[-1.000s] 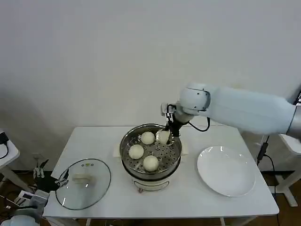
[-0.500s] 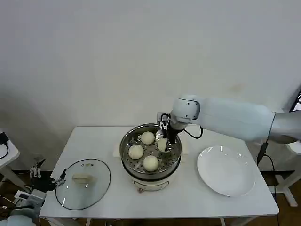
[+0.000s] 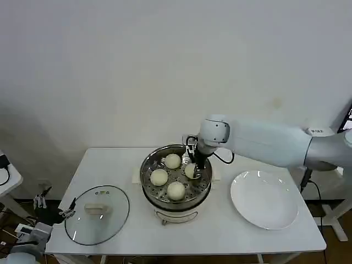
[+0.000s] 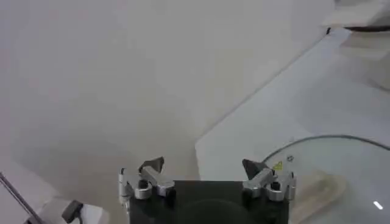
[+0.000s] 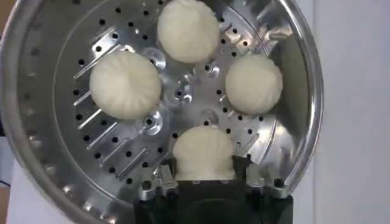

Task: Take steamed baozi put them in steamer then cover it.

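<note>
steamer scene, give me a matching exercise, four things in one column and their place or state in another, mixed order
Things:
1. fourth baozi
2. glass lid
3. white plate
4. left pincer

Places or states:
a. lying on the table to the steamer's left
b. open, near the lid
c. bare, to the steamer's right
d. between the right pincer's fingers, on the tray

Pairs: 1-d, 2-a, 3-c, 4-b

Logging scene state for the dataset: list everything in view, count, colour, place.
steamed baozi: four, cream-white, on the steamer's perforated tray; one sits between the right gripper's fingers.
steamer: one, shiny steel on a cream base, table centre.
glass lid: one, clear with cream handle, flat on the table on the robot's left.
plate: one, white, on the table on the robot's right.
table: one, white.
right gripper: inside the steamer, around a bun.
left gripper: open, raised beside the table's left edge, near the lid.
</note>
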You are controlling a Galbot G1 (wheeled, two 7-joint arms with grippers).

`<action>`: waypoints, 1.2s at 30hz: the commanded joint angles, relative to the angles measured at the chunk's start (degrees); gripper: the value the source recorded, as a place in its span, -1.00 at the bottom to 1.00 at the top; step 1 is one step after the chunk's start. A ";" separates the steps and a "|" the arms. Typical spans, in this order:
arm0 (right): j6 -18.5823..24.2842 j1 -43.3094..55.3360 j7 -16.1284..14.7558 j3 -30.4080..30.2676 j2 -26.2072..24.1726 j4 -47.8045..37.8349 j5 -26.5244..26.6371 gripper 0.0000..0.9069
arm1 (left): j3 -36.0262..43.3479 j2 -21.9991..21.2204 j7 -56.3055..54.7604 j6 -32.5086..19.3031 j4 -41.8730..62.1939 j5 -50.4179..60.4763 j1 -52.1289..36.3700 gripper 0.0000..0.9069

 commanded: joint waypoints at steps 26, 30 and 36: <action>-1.21 4.82 1.75 5.67 -10.60 12.71 2.23 1.00 | 0.13 0.18 0.23 0.29 0.36 0.00 -0.37 1.00; -0.87 4.80 3.89 9.12 -14.73 17.77 3.03 1.00 | 0.52 0.20 0.25 0.35 0.53 0.14 -0.53 1.00; 0.57 0.37 15.12 15.85 -22.11 24.06 4.34 1.00 | 0.95 0.43 -0.03 0.37 1.21 0.32 -1.08 1.00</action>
